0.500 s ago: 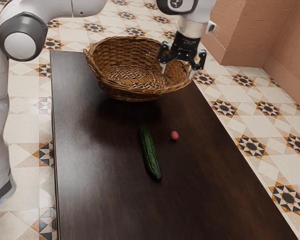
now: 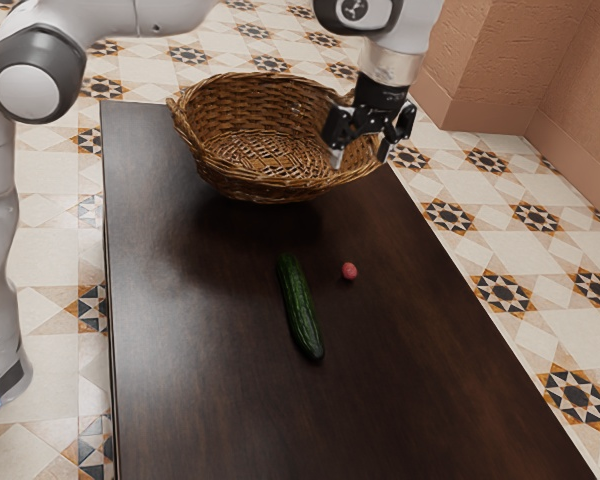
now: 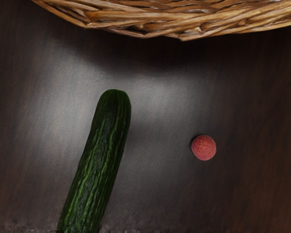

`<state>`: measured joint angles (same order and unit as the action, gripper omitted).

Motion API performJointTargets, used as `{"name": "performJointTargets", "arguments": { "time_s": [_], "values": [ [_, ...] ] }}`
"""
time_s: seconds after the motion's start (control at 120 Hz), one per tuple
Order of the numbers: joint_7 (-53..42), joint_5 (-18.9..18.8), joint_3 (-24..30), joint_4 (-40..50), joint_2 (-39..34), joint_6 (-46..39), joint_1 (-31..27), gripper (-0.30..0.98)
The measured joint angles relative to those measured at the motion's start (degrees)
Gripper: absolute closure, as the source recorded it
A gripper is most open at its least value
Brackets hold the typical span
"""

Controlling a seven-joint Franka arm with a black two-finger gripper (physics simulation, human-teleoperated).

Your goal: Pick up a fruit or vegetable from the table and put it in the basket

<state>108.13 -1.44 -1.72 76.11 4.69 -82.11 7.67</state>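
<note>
My gripper [image 2: 361, 156] is open, in the air by the basket's rim at the exterior view's right, its fingers apart and holding nothing. The wicker basket [image 2: 250, 185] stands at the far end of the table. On the bare tabletop lie a long green cucumber [image 2: 300, 306] and, beside it, a small round reddish fruit [image 2: 349, 271]. From the wrist camera, the cucumber [image 3: 98, 160], the reddish fruit [image 3: 204, 147] and the basket's rim [image 3: 184, 26] are seen from above, none of them touching another.
The dark wooden table [image 2: 210, 400] reaches toward the exterior view's lower edge. Tiled floor [image 2: 505, 290] surrounds it, and a pinkish wall [image 2: 490, 70] rises beyond the table at the exterior view's upper right.
My hand has moved slightly toward the exterior view's right and turned a little. The basket, cucumber and reddish fruit have stayed where they were.
</note>
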Motion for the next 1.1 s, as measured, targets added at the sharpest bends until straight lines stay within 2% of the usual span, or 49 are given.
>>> {"name": "performJointTargets", "arguments": {
  "time_s": [0.208,0.308,0.667,0.842,1.1],
  "values": [
    [5.35,4.15,-0.56,0.44,-0.43,0.08,-1.6,0.0],
    [6.53,6.1,-0.5,5.55,-3.98,0.07,-1.02,0.0],
    [-2.85,7.81,-0.58,9.96,-3.66,-0.44,2.78,0.01],
    [-6.88,8.01,-0.79,29.0,-10.76,-8.98,2.89,0.01],
    [-10.99,9.88,-0.74,32.96,-9.96,-18.17,4.48,0.01]
  ]
}}
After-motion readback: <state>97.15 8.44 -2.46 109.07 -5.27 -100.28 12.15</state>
